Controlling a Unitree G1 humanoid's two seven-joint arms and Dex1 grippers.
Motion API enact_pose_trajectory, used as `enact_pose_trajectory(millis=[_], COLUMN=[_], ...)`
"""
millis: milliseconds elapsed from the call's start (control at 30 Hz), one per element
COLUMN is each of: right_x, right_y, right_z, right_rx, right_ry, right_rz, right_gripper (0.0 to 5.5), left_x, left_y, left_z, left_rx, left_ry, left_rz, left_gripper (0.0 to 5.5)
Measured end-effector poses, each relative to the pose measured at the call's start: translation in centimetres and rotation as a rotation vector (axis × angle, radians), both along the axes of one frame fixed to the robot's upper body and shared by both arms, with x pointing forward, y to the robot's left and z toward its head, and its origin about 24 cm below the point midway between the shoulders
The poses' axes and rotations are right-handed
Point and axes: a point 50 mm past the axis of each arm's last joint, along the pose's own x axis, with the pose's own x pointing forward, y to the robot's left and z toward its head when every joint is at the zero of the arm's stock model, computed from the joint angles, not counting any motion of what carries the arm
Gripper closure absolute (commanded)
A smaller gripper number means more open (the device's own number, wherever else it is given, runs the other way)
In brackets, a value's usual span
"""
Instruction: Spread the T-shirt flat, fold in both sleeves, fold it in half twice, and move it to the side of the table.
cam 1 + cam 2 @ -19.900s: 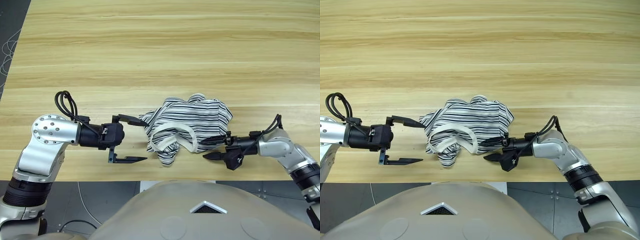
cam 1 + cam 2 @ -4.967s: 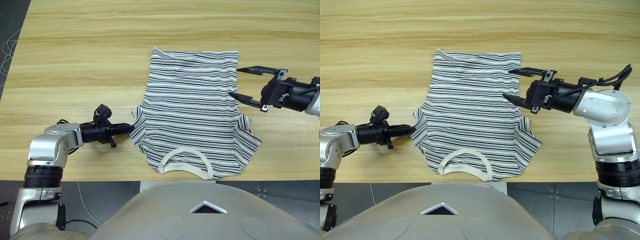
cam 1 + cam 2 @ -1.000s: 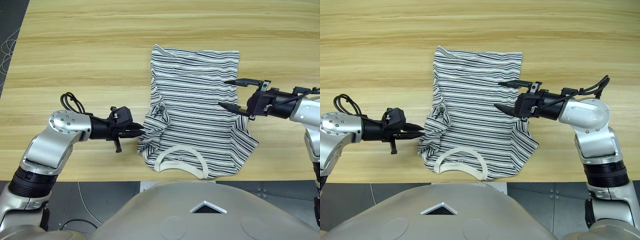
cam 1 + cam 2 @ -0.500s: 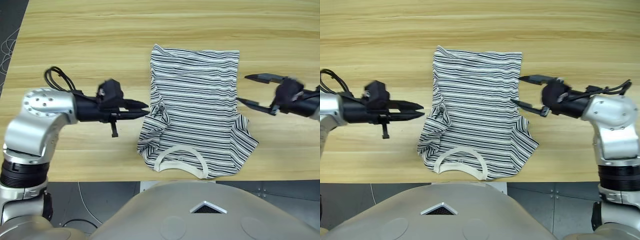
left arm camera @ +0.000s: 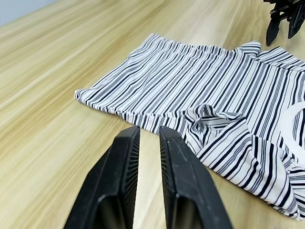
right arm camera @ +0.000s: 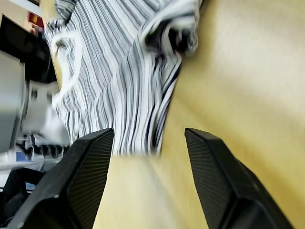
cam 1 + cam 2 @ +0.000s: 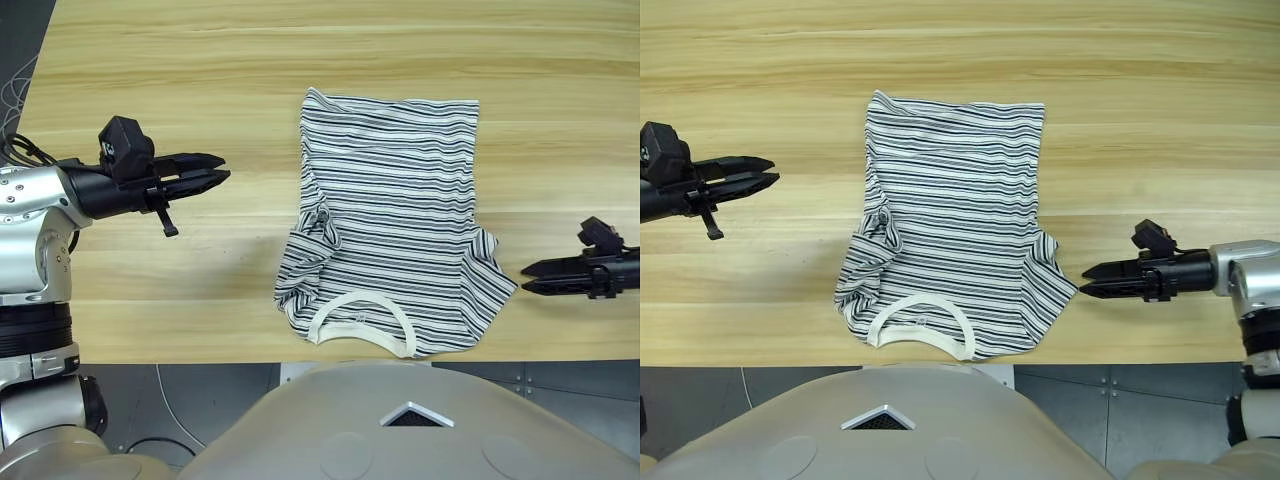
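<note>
The T-shirt (image 7: 390,200) lies flat in the middle of the worktop (image 7: 300,60), hem toward the far edge and collar (image 7: 355,305) right at the near edge. Its left sleeve (image 7: 312,232) is folded in but bunched. The right sleeve (image 7: 495,275) lies spread out.

The right claw (image 7: 1087,269) sits low over the wood, pointing at that sleeve's tip from just beside it. Its fingers are wide apart in the right wrist view and hold nothing. If it slides in too flat, it will likely shove the sleeve into a wrinkle instead of catching the edge. If it bites too deep, it may take the body layer too and drag the whole shirt, perhaps off the near edge by the collar. The lumpy left fold could also make the later halvings uneven.

The left claw (image 7: 208,172) is empty, with a narrow gap between its fingers, well apart from the shirt toward the left edge.

Half a second ago the left claw was just beside the folded sleeve, and it has since backed away. The right claw was higher up along the shirt's right side, and it has dropped toward the near edge and turned edge-on. Five seconds ago the left sleeve lay unfolded.
</note>
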Motion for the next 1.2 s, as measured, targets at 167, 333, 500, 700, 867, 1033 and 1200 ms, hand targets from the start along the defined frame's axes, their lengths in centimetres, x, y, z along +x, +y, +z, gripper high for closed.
enact_pose_trajectory(millis=[167,333,500,700,867,1033,1200], right_x=[1.6,1.0,0.4,-0.2,-1.0,-1.6,-2.3], right_y=[-0.2,0.3,0.3,0.5,0.9,1.6,1.7], right_z=[-0.7,-0.8,-0.5,-0.4,-0.4,-0.5,-1.0], right_rx=[-0.028,-0.008,-0.035,-0.047,-0.042,-0.018,-0.012], right_ry=[-0.058,-0.046,-0.059,-0.078,-0.079,-0.061,-0.025], right_rz=[-0.05,0.033,0.098,0.158,0.2,0.228,0.22], right_gripper=[2.74,2.74,2.74,2.74,2.74,2.96,4.06], left_x=[-0.2,-0.2,-0.4,-0.6,-0.7,-0.7,-0.6], left_y=[0.1,-0.1,-0.4,-0.5,-0.6,-0.6,-0.6], left_z=[-0.1,0.0,0.1,0.1,0.2,0.2,0.2], left_rx=[0.0,0.002,0.007,0.009,0.012,0.012,0.012], left_ry=[-0.015,-0.022,-0.027,-0.026,-0.032,-0.033,-0.034], left_rz=[0.003,-0.004,-0.013,-0.017,-0.015,-0.013,-0.009], left_gripper=[4.74,4.74,4.74,4.74,4.74,4.71,4.71])
